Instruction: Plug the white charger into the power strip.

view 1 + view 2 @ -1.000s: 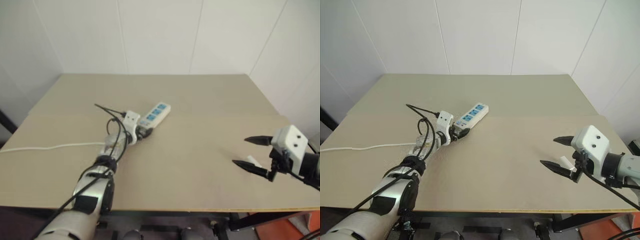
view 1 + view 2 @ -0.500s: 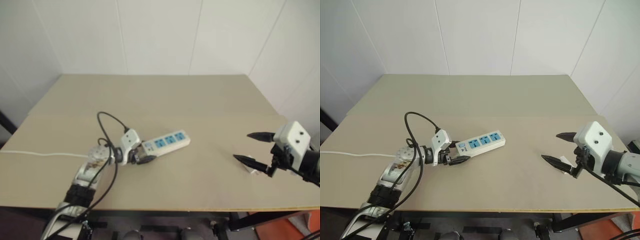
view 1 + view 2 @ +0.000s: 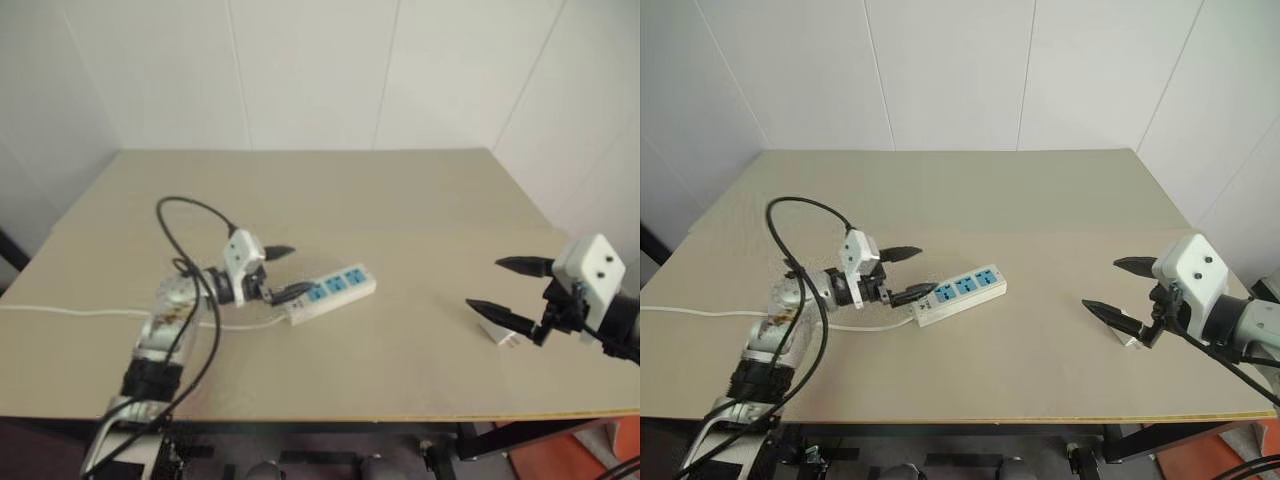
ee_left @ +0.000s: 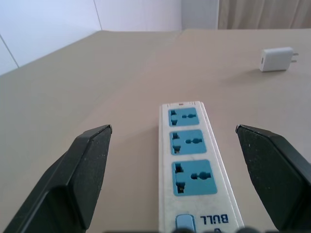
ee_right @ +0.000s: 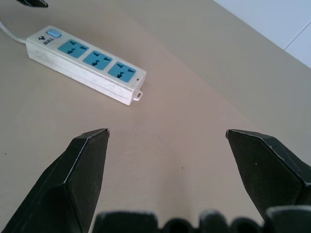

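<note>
My left pincer (image 3: 902, 273) has let go of the power strip (image 3: 958, 294) and spread wide at its switch end; right pincer (image 3: 1118, 288) gapes beside the white charger (image 3: 497, 331), well apart from the strip.

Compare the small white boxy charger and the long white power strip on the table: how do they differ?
The small white boxy charger is short and cube-like; the long white power strip is a far larger bar. The charger shows metal prongs; the strip carries three blue socket faces and trails a white cord. The charger lies by the right end effector, the strip by the left. Both are white and rest on the table.
</note>
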